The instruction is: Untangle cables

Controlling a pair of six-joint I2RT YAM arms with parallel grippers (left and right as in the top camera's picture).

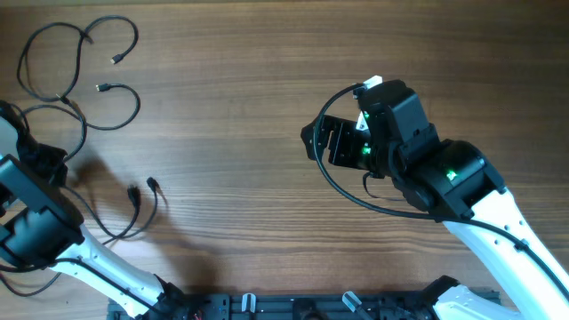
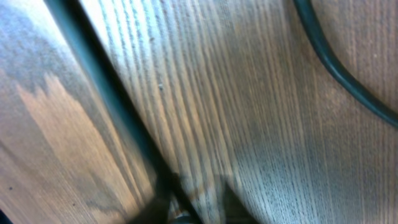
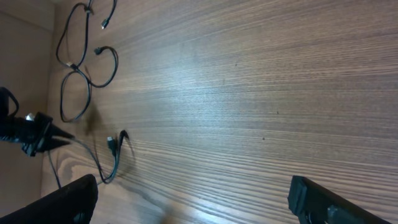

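Note:
Several thin black cables lie in overlapping loops at the table's far left, and show small in the right wrist view as cables. One strand runs from my left gripper round to two plug ends. The left wrist view is blurred and close to the wood. In it a cable runs down between the jaws of my left gripper, which stand a little apart. Whether they pinch it I cannot tell. My right gripper hangs wide open over bare wood with nothing between its fingers.
A second dark cord crosses the top right of the left wrist view. The right arm's own thick black wire loops beside its wrist. The table's left edge lies close to the cable loops.

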